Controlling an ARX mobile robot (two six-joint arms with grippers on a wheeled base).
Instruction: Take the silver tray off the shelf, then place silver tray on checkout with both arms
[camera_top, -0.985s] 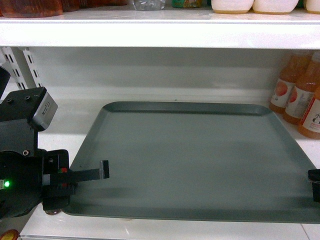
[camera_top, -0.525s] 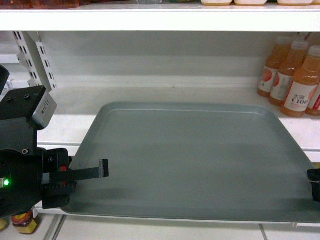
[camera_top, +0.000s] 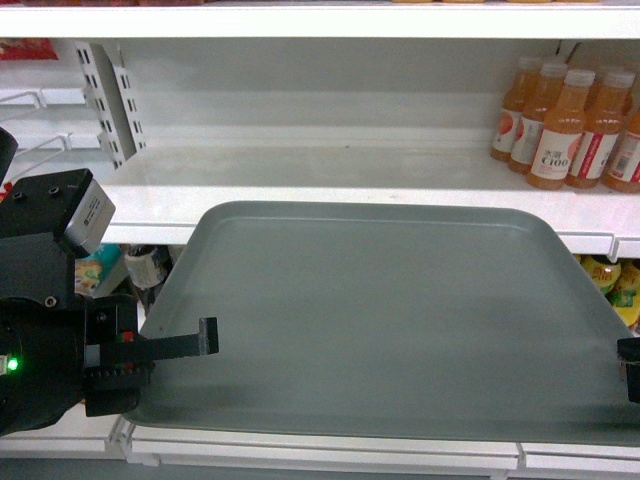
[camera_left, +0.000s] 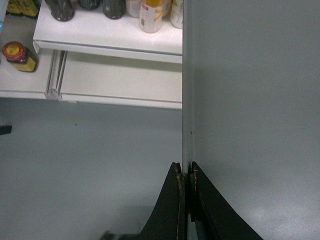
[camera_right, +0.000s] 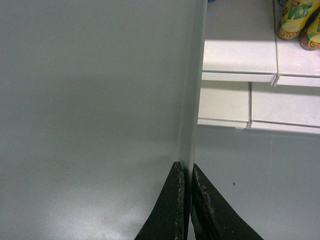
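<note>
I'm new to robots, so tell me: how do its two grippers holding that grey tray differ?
In the head view, the left gripper shows a finger lying over the silver tray, beside a green light; the right gripper is only a black sliver at the frame's edge. Both pinch the tray's rim, on opposite sides.

A: Lighting is even and cool from overhead; the shelf (camera_top: 330, 170) shows soft glare along its white board.

B: The silver tray (camera_top: 390, 310) is matte, with a dim shadow band across it. Both wrist views are soft, and the bottles (camera_top: 565, 115) in them are slightly blurred.
</note>
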